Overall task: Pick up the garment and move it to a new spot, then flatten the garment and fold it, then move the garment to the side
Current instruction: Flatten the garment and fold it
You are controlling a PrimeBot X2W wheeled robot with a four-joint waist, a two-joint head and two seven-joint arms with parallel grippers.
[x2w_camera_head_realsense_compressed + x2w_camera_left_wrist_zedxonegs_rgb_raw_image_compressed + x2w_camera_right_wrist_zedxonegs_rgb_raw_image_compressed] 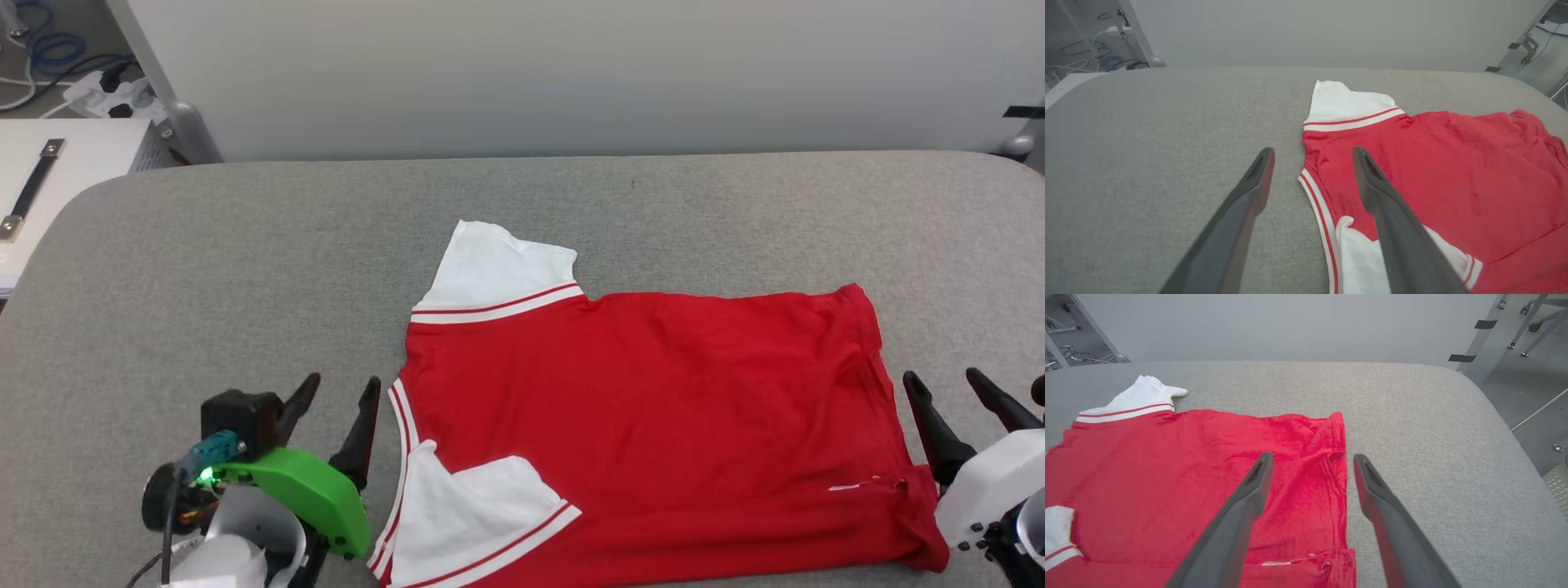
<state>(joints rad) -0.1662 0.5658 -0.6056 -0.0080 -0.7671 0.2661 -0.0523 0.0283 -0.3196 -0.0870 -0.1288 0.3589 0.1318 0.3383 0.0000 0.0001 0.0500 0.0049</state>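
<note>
Head view: the red jersey T-shirt with white striped-trim sleeves (653, 408) lies flat on the grey fabric surface (245, 245). The left claw (344, 380) and right claw (940, 374) are spread beside its ends. Left wrist view: the spread fingers straddle its striped edge. Right wrist view: the spread fingers straddle its hem.

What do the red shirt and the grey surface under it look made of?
Red short-sleeved T-shirt with white sleeves: soft matte knit, likely jersey or mesh; drapes limp, wrinkles at the hem, fine grain close up. Grey rounded work surface: seems woven fabric or felt over padding; speckled matte weave, soft rounded edges.
</note>
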